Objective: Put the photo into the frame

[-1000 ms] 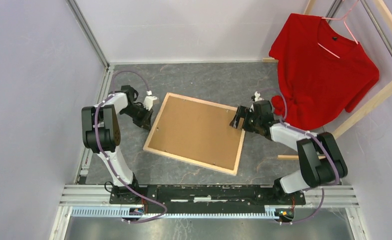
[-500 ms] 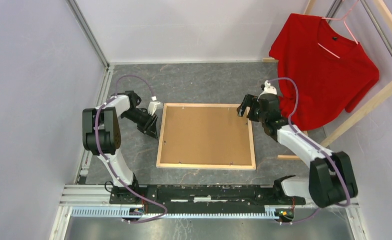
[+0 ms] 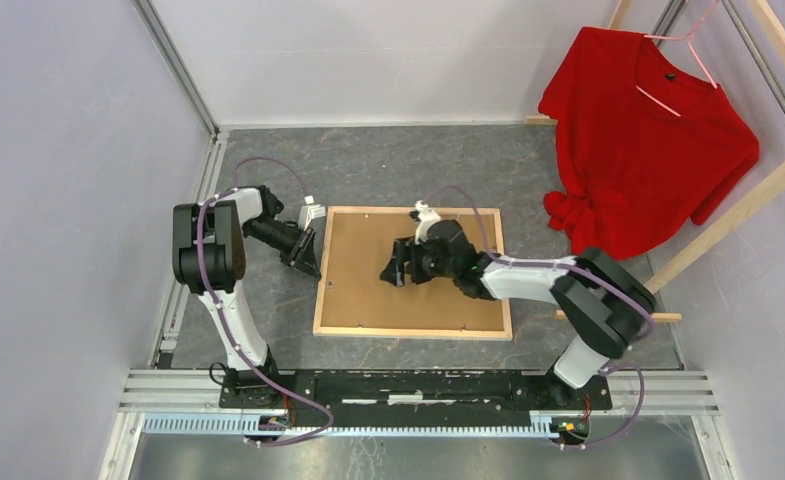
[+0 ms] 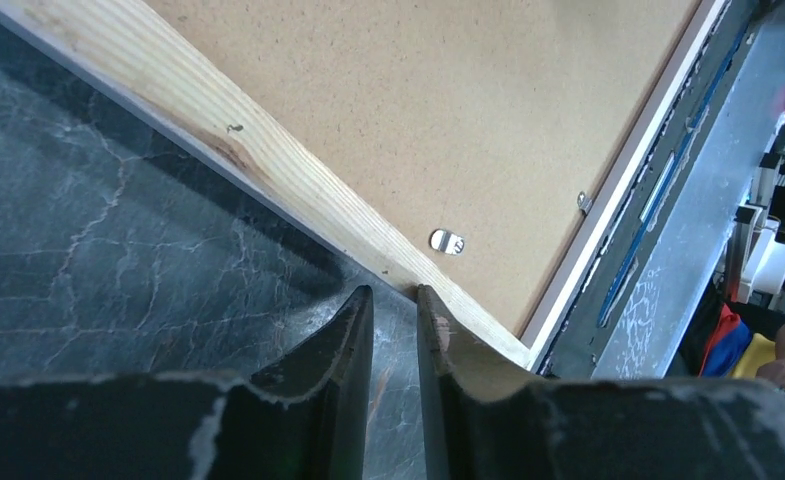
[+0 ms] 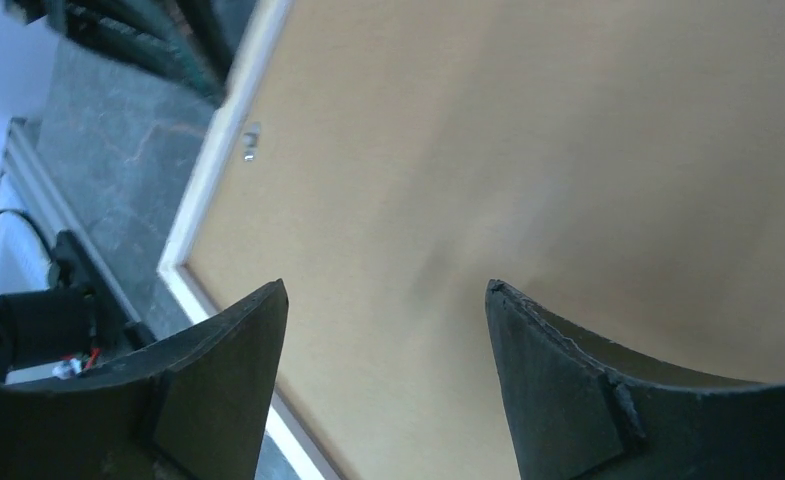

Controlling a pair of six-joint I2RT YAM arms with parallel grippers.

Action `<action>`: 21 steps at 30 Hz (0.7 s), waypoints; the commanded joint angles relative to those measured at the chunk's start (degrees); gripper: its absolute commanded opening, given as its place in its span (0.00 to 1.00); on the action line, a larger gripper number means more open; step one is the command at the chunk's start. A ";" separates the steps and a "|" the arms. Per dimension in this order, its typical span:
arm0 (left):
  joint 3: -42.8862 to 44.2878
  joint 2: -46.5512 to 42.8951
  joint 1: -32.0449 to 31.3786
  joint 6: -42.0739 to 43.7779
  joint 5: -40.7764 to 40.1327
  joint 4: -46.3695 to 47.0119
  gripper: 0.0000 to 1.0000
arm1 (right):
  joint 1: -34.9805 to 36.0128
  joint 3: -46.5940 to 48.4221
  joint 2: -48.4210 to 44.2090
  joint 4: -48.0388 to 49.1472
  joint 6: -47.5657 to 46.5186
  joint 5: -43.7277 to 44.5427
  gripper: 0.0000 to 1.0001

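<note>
The frame [image 3: 413, 331] lies face down on the grey table, its light-wood reverse up, squared to the table edge. A brown hardboard sheet [image 3: 368, 300] fills it, held by small metal tabs [image 4: 447, 241]. The photo is out of view. My left gripper [image 3: 311, 258] is at the frame's left rail [image 4: 268, 170], fingertips low by the rail's outer edge, jaws almost together with nothing between them [image 4: 393, 292]. My right gripper [image 3: 393, 272] hovers over the middle of the hardboard [image 5: 528, 150], open and empty [image 5: 383, 290]. The frame's rail [image 5: 218, 170] shows at left there.
A red shirt [image 3: 648, 140] hangs on a pink hanger from a bare-wood rack [image 3: 738, 210] at the back right. A wood strip [image 3: 618, 316] lies on the table by the right arm. Walls close in on the left and back.
The frame turned from skewed to square with the table. My right gripper moved from the frame's far right corner to over the middle of the hardboard. My left gripper stayed at the left rail.
</note>
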 commanded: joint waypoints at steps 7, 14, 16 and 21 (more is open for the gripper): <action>2.27 1.64 -0.26 0.87 1.93 0.59 0.24 | 9.27 18.95 17.72 7.44 2.10 -7.66 0.76; 2.28 1.57 -0.31 0.83 1.85 0.61 0.19 | 11.02 25.07 24.37 5.46 1.61 -8.55 0.75; 2.27 1.66 -0.26 0.64 1.74 0.78 0.18 | 11.20 25.48 25.20 5.34 1.51 -8.63 0.75; 2.01 1.48 -0.32 0.00 1.60 1.48 0.17 | 11.82 26.09 26.99 5.66 1.77 -9.25 0.75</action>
